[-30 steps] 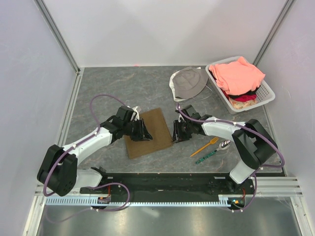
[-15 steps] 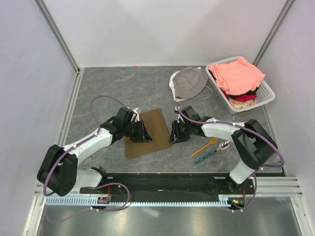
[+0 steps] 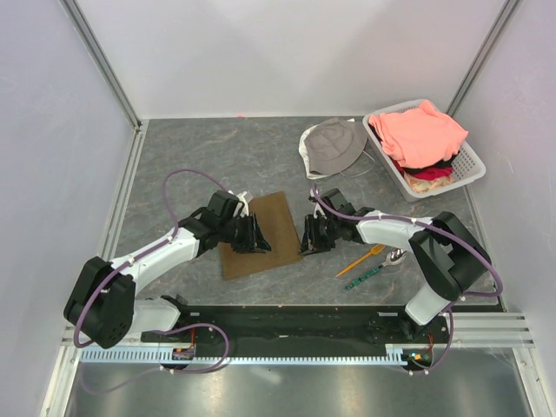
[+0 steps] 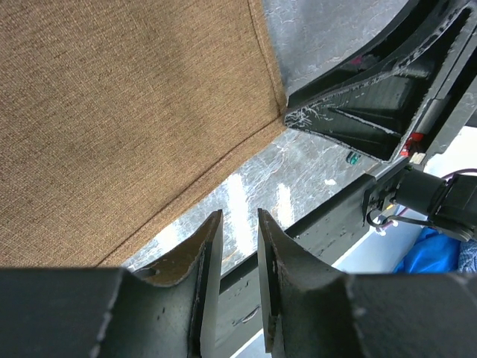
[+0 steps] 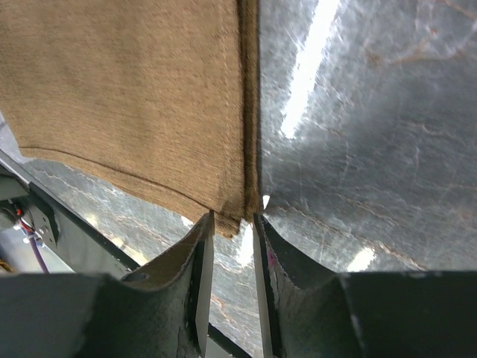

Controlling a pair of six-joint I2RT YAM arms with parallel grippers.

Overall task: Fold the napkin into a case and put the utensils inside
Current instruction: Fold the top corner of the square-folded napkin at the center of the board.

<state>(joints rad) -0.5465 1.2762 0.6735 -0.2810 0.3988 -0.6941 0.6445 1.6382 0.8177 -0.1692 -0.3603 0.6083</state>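
– Brown napkin: where does it lie, and in what shape?
– Flat on the grey table, near the middle, between the two arms. It is a rectangle with a doubled edge along one side, so it looks folded at least once. It seems too wide to be the narrow case yet.
– What are the grippers doing?
– The left gripper hovers over the napkin's middle, toward its near side. Its fingers stand a little apart, with only table showing in the gap. The right gripper sits at the near right corner. Its fingers are also slightly apart, and the cloth's corner lies right at the mouth of the gap. I cannot tell whether it is pinched.
– And the utensils?
– The orange fork and the green patterned utensil lie side by side on the table, to the right of the napkin and apart from it.
– So how far along is the job?
– Partway, I judge. Folding is under way, the case is unfinished, and both utensils are not yet inside.
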